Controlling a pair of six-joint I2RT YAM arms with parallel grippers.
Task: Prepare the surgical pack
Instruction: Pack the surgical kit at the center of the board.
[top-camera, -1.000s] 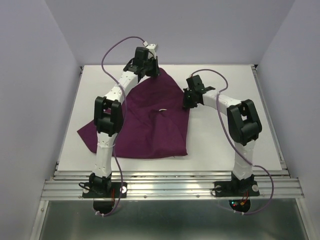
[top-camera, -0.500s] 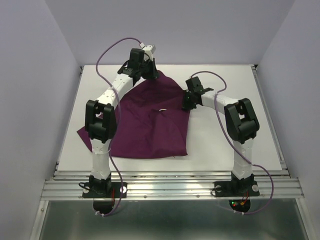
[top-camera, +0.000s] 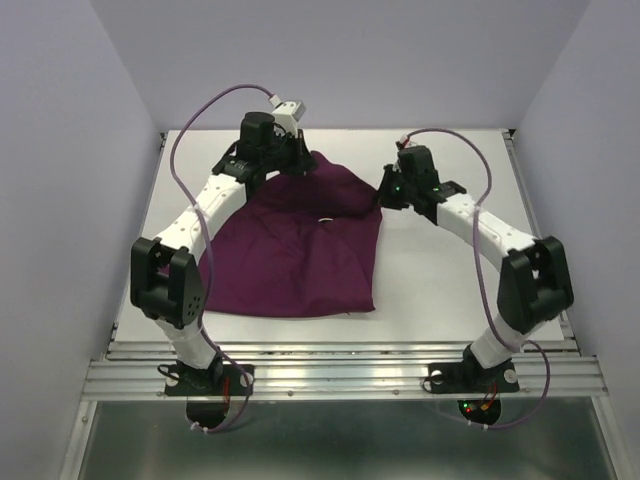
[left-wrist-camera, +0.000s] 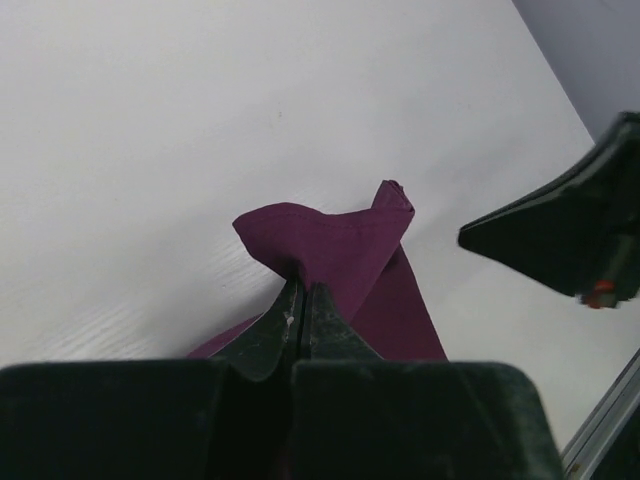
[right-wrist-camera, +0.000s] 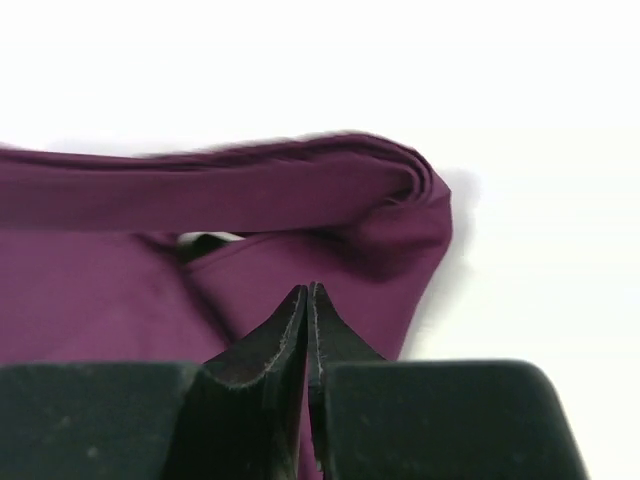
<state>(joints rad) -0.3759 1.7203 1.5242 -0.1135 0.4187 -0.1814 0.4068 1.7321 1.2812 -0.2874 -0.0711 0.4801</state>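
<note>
The left tool (left-wrist-camera: 300, 292) grips a far corner of the purple drape (top-camera: 300, 250) on the bench (top-camera: 450, 270). The right tool (right-wrist-camera: 308, 292) is clenched at the drape's right edge; I cannot tell whether it holds cloth.

1. The white desk (top-camera: 450, 280) spans the middle of the frame, from the metal rail (top-camera: 340, 372) at the bottom up to the back wall.
2. A deep-purple drape (top-camera: 300, 260) lies on it left of centre, spread mostly flat and creased.
3. The drape's lower edge runs straight, near the rail.
</note>
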